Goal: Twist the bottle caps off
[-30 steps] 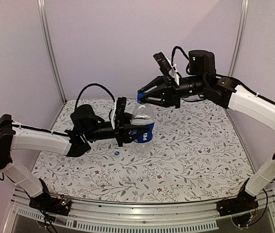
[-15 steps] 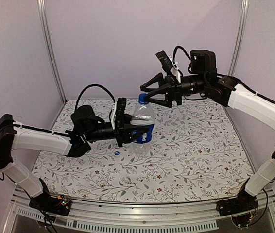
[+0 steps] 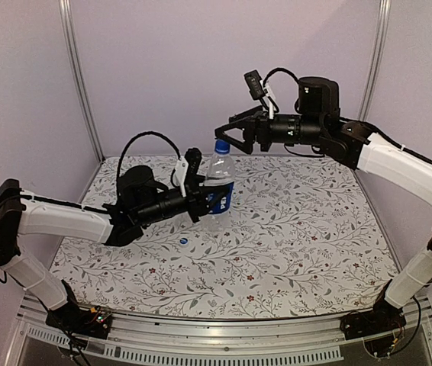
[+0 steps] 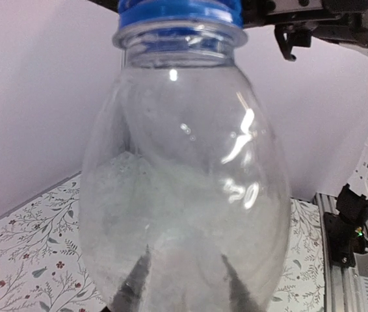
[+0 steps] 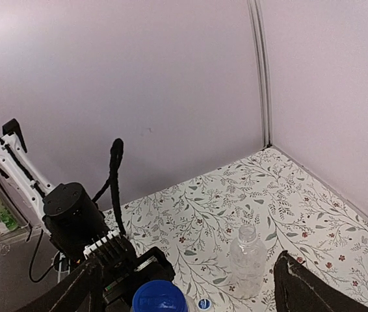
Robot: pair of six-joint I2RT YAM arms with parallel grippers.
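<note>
My left gripper [image 3: 201, 200] is shut on the labelled bottle [image 3: 220, 191] and holds it upright above the table. Its fingers [image 4: 132, 286] show dimly through the clear bottle wall [image 4: 184, 195]. A blue cap [image 3: 220, 146] sits on this bottle's neck, also seen as the cap [image 4: 177, 10] at the top of the left wrist view. My right gripper [image 3: 230, 137] hangs open just above and beside that cap [image 5: 160, 299], touching nothing. The plain bottle [image 5: 248, 260] stands uncapped on the table. A loose blue cap [image 5: 203, 303] lies beside it, the same loose cap [image 3: 185, 239] in the top view.
The flowered mat [image 3: 300, 244] covers the table. Lilac walls with metal corner posts [image 3: 78, 76] close in the back and sides. An aluminium rail [image 3: 224, 328] runs along the near edge between the arm bases.
My right gripper has opened off the blue cap and drawn slightly up and back. The cap stays on the bottle. The left gripper has shifted the bottle a little back and down.
</note>
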